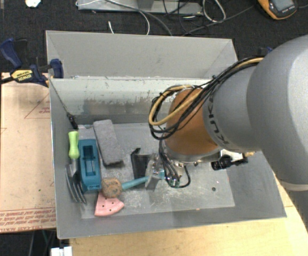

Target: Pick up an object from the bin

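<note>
My gripper is low over the bin floor near the middle, mostly hidden under the orange wrist cover and cables. A brush with a teal handle and a round brown head lies just to its left, the handle's end reaching right up to the gripper. Whether the gripper touches the handle is hidden. A small black piece stands close by, upper left of the gripper. A grey foam block lies further left.
Along the bin's left wall lie a blue tape dispenser, a metal fork with a yellow-green handle and a pink wedge. The arm covers the bin's right half.
</note>
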Tool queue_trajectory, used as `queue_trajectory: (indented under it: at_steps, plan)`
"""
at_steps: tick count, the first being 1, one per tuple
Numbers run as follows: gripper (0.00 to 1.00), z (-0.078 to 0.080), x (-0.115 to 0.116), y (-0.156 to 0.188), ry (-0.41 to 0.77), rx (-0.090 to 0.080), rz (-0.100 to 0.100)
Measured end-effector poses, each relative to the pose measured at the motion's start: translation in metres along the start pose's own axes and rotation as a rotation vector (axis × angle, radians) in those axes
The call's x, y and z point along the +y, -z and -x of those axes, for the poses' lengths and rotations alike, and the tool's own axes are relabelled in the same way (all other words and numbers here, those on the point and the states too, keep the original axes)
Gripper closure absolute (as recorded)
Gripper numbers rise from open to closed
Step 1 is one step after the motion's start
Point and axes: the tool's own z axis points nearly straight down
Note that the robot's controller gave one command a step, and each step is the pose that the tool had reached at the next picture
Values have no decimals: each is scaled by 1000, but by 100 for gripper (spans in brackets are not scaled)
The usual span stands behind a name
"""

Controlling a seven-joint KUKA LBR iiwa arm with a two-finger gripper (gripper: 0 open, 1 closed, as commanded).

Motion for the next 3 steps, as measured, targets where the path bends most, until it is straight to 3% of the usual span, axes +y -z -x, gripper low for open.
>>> queue_trajectory:
  at_steps: [1, 2, 3]
  plan:
    - [100, -25, 10, 12, -146, 4, 0]
    - [100, -28, 9, 8, -123, 4, 0]
    - [100, 7, 50, 16, -92, 0, 4]
